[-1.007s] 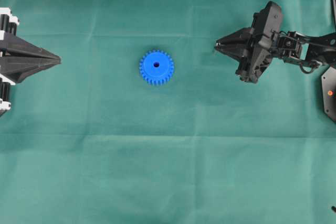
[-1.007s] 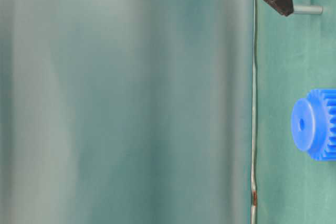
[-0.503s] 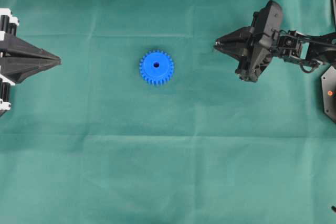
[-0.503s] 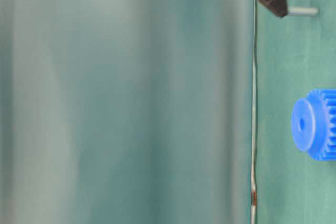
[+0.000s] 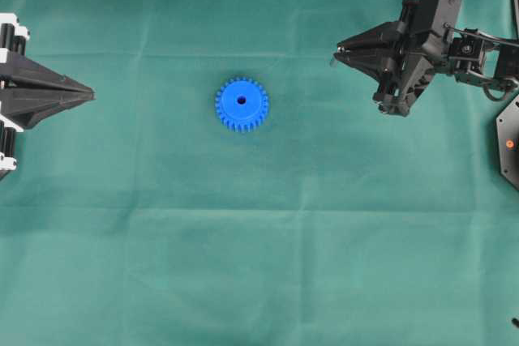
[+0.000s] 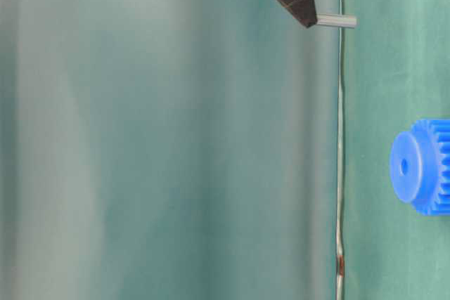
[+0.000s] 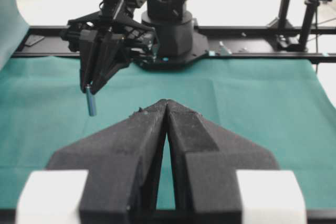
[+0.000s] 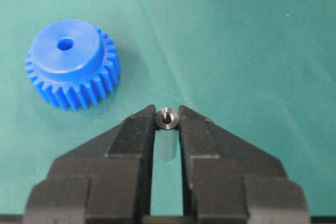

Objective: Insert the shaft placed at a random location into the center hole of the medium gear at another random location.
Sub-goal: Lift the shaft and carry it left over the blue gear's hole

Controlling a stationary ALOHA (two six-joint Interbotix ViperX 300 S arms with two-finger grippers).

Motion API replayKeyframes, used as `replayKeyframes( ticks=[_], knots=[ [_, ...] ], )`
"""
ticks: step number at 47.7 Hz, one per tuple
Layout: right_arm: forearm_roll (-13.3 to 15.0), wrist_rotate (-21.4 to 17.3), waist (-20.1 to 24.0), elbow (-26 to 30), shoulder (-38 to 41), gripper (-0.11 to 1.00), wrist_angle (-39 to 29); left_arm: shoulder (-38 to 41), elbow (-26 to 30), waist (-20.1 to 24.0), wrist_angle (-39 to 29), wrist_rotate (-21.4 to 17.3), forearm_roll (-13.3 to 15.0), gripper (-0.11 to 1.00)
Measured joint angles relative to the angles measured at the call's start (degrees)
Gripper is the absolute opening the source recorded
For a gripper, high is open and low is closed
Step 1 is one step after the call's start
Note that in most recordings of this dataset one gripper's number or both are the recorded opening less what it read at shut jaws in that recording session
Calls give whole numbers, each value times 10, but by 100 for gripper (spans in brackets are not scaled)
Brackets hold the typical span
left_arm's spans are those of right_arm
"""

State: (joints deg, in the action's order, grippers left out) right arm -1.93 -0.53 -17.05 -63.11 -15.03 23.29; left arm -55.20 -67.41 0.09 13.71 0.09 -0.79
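Observation:
The blue medium gear [image 5: 242, 104] lies flat on the green cloth, its dark center hole [image 5: 242, 100] facing up; it also shows in the right wrist view [image 8: 71, 62] and the table-level view [image 6: 420, 166]. My right gripper [image 5: 336, 53] is shut on the grey shaft [image 8: 167, 119], held by its top end, hanging vertically clear of the cloth, to the right of the gear. The shaft also shows in the table-level view [image 6: 336, 21] and the left wrist view [image 7: 91, 103]. My left gripper [image 5: 91, 95] is shut and empty at the left edge.
The right arm's base [image 7: 168, 30] and a black rail stand at the far side of the cloth. A black plate with a red dot [image 5: 509, 145] lies at the right edge.
My right gripper has lifted the shaft up off the cloth and shifted toward the top of the overhead view. The gear and left gripper have not moved.

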Motion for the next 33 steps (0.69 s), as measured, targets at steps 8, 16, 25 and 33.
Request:
replayKeyframes(
  ticks=[8, 16, 25, 33],
  knots=[
    [1, 0, 0, 2, 0, 13, -2, 0, 0, 0, -2, 0, -1, 2],
    [0, 1, 2, 10, 7, 14, -3, 0, 0, 0, -2, -1, 0, 2],
    [0, 1, 25, 39, 37, 14, -3, 1, 0, 0, -2, 0, -1, 2],
    [0, 1, 47, 82, 77, 14, -3, 1, 0, 0, -1, 0, -1, 2]
  ],
)
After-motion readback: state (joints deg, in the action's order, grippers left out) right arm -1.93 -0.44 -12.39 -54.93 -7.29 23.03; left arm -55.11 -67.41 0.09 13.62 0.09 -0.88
